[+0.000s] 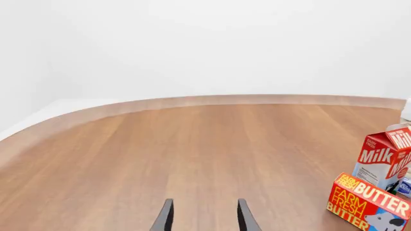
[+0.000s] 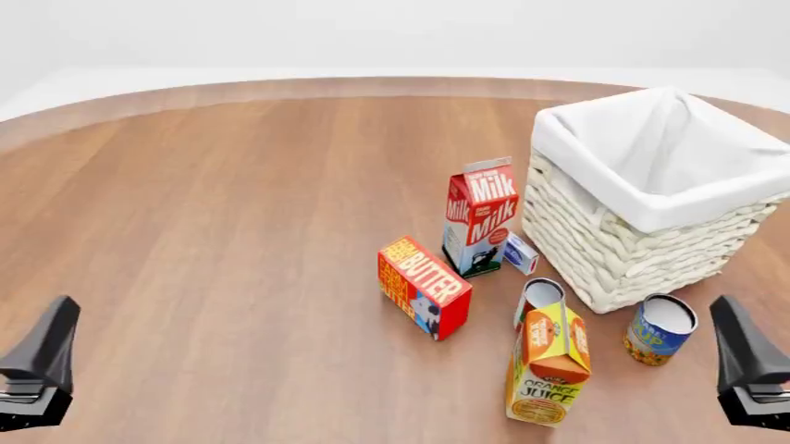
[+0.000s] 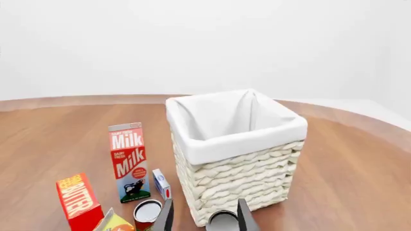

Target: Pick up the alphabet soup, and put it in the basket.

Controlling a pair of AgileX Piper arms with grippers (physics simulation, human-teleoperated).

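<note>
Fingers: left gripper (image 1: 204, 216), two dark fingertips (image 1: 165, 217) parted with bare wooden table (image 1: 192, 144) between them, nothing held; right gripper (image 3: 204, 215), fingertips (image 3: 245, 214) likewise parted and empty, the pale top of a can showing in the gap beyond them, not gripped. In the front view both arms sit low at the near corners, left gripper (image 2: 37, 370) and right gripper (image 2: 750, 375), well apart from each other. Alphabet soup (image 2: 660, 329): short blue-labelled can with pale top, upright on the table, just in front of the basket's near corner and near the right gripper. Basket (image 2: 642, 245): large white woven wicker, white cloth lining folded over the rim, standing on the right half of the table; nothing can be seen inside but the lining. Milk carton (image 2: 480, 217): red and white, upright, just left of the basket. Small blue-and-white box (image 2: 520, 252): between milk carton and basket, at their feet. Butter box (image 2: 423, 286): red and orange, standing nearer than the milk carton, to its left. Orange juice carton (image 2: 550, 365): upright, nearest the camera among the groceries. Red-and-white can (image 2: 538, 298): slim, upright, directly behind the orange juice carton, left of the alphabet soup.
</note>
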